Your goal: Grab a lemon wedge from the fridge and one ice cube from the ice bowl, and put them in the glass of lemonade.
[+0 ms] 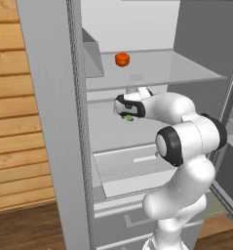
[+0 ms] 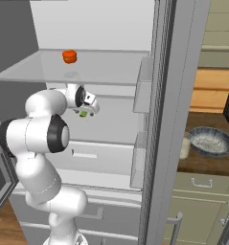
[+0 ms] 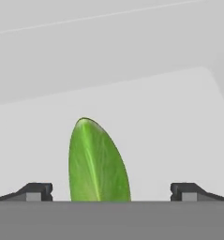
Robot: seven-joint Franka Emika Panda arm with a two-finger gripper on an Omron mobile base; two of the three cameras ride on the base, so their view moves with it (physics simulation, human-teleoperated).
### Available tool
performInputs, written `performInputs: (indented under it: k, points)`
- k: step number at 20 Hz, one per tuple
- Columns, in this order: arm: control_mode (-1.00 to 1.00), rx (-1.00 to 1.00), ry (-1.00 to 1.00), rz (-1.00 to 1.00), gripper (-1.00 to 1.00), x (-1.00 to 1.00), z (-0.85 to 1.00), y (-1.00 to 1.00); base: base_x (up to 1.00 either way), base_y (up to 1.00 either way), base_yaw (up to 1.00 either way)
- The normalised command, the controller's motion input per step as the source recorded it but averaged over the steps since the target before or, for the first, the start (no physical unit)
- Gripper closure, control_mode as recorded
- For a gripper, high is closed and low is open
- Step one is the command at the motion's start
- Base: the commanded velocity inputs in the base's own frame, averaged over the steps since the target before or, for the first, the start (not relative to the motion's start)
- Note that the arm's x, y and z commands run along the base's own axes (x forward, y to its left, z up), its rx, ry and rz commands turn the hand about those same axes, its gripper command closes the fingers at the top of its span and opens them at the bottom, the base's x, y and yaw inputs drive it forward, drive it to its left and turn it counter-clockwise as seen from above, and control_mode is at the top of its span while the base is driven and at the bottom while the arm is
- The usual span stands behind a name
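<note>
wide-open pincer straddles lemon wedge, ungripped, on pale fridge shelf.

The hand hides most of the lemon wedge in both base views.

Open fridge, shelves, and a wooden surface beside it.
Upper glass shelf bearing a round orange-red item; below it, a white shelf with the lemon wedge; right of the fridge, the ice bowl and glass of lemonade.

arm bent fwd, pincer wide apart
</note>
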Motion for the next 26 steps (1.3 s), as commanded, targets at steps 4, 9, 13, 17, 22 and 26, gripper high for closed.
performInputs:
  k: [4,9,13,17,22,26]
  points:
    - [-1.0,0.0,0.0,0.0,1.0,-0.13,0.0,0.0,0.0,0.0,0.0]
    - [-1.0,0.0,0.0,0.0,1.0,-0.06,0.0,0.0,0.0,0.0,0.0]
    - [-1.0,0.0,0.01,0.0,1.0,0.0,0.0,0.0,0.0,0.0,0.0]
    - [-1.0,0.0,-0.08,0.0,1.0,-0.33,-0.06,-0.1,0.0,0.0,0.0]
    - [-1.0,0.02,-0.27,0.0,1.0,-0.81,-0.32,-0.24,0.0,0.0,0.0]
    - [-1.0,0.0,-0.14,0.0,1.0,-0.47,-0.22,-0.06,0.0,0.0,0.0]
